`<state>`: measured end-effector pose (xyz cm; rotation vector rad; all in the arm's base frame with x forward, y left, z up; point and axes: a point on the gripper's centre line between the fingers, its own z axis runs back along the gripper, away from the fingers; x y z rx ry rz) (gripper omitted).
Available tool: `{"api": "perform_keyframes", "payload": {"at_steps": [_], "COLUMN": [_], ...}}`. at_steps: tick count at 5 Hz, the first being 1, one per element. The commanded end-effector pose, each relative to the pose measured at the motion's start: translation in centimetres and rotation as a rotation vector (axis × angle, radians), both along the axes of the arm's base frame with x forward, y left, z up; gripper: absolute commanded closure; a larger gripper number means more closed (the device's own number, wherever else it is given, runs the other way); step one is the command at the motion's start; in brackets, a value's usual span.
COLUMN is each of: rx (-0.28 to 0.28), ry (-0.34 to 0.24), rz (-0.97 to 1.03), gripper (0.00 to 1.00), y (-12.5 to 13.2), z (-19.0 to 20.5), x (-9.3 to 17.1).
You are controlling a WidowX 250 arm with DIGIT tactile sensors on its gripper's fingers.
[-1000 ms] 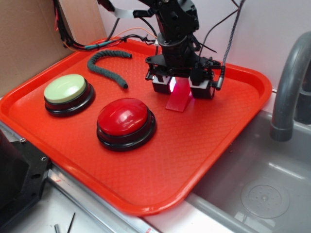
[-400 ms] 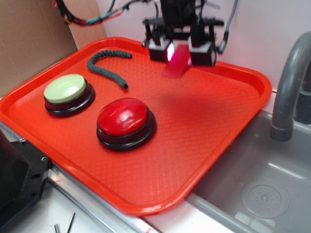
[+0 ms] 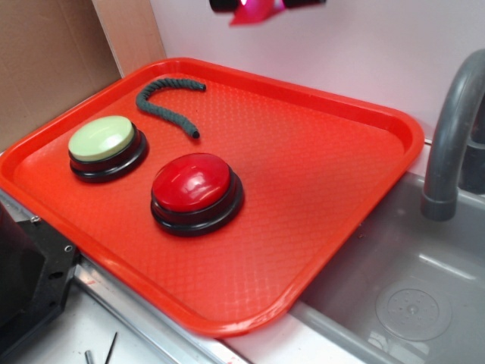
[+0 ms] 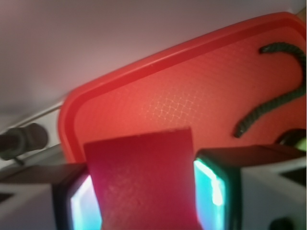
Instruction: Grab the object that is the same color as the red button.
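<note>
Red wedge clamped between the fingers of the gripper, long axis toward 12 o'clock in the wrist view. High above the tray at its 12 o'clock edge; red button far below, toward 7 o'clock.

The gripper has lifted the red wedge high off the tray

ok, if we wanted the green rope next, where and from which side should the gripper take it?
Probably at the straight middle run of the green rope, coming straight down, jaws across its width. It lies flat on the tray, thin, with open tray on both sides there; the hooked end curves too tightly to straddle cleanly.
</note>
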<state>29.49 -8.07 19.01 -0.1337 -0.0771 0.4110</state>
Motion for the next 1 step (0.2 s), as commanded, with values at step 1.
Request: {"api": "perform_keyframes", "payload": {"at_steps": [1], "rx": [0.015], "ry": [-0.045], "rz": [-0.017], "gripper": [0.64], "y": [2.01], "z": [3.61], "x": [0.66]}}
